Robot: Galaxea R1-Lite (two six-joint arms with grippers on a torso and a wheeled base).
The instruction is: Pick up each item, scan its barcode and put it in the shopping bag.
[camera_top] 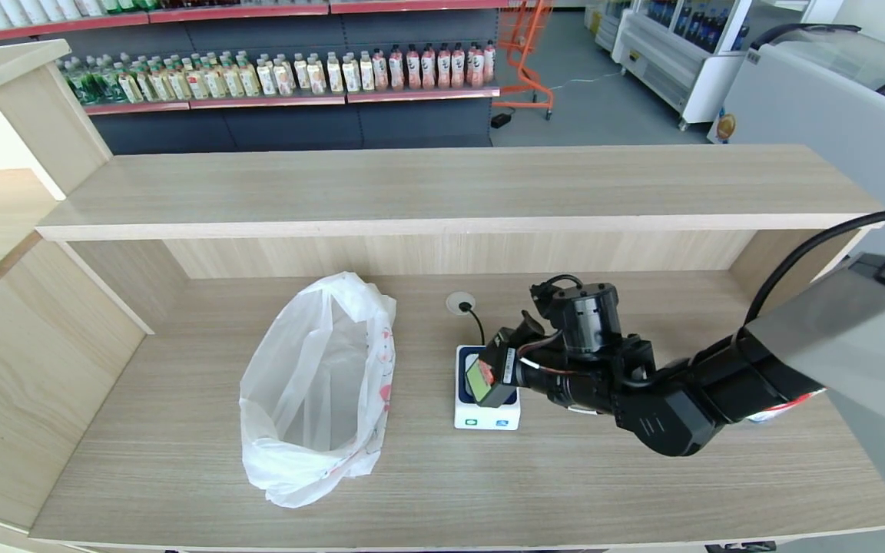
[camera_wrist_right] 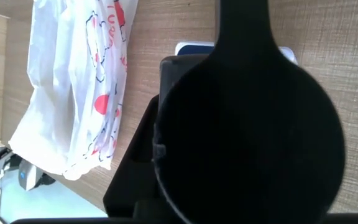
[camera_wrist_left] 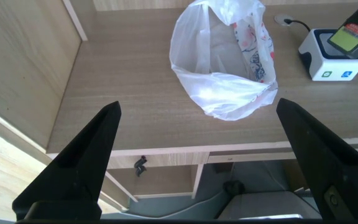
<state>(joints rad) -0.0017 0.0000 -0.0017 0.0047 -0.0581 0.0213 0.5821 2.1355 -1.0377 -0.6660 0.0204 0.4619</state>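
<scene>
My right gripper (camera_top: 505, 362) is shut on a small dark box (camera_top: 483, 381) with a green and red label. It holds the box just above the white barcode scanner (camera_top: 486, 415) in the middle of the counter. The box (camera_wrist_left: 349, 33) and the scanner (camera_wrist_left: 325, 60) also appear in the left wrist view. A white plastic shopping bag (camera_top: 312, 392) stands with its mouth open to the left of the scanner. My left gripper (camera_wrist_left: 197, 168) hangs open and empty in front of the counter's near edge, below the bag (camera_wrist_left: 219, 62). The right wrist view has the bag (camera_wrist_right: 73, 106) beside the scanner's edge (camera_wrist_right: 191, 47).
A raised wooden ledge (camera_top: 458, 188) runs along the back and a wooden side wall (camera_top: 35, 369) closes the left. A cable runs from a grommet (camera_top: 460, 302) to the scanner. A red and white packet (camera_top: 784, 407) lies partly hidden under the right arm.
</scene>
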